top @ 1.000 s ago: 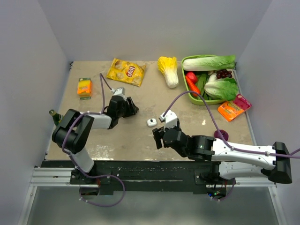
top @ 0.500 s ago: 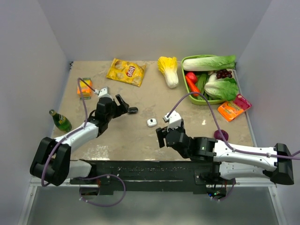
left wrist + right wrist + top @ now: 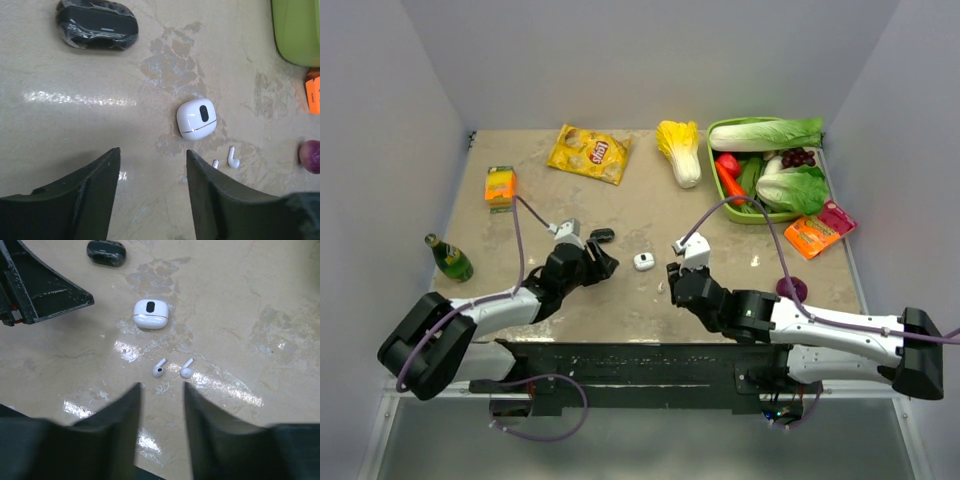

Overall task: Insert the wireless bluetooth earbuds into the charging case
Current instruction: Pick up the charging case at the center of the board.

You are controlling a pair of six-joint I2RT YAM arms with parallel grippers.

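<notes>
Yellow "Lay's" chip bag (image 3: 590, 153) at back left, left gripper (image 3: 152, 155) spread and empty near black case (image 3: 96, 25), closed white charging case (image 3: 150, 313) mid-table, two white earbuds (image 3: 159, 369) loose just beside it, right gripper (image 3: 161, 387) spread and empty just short of them.

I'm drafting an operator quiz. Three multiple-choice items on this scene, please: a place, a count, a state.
1. Where are the white earbuds relative to the white case? A inside it; B on the table beside it; C on top of it.
2. How many white earbuds show? A one; B two; C four.
3. The right gripper is: A open, empty; B shut on an earbud; C shut on the case.
Key: 1B, both lie loose beside it; 2B, a pair shows; 3A, jaws apart, nothing between.
</notes>
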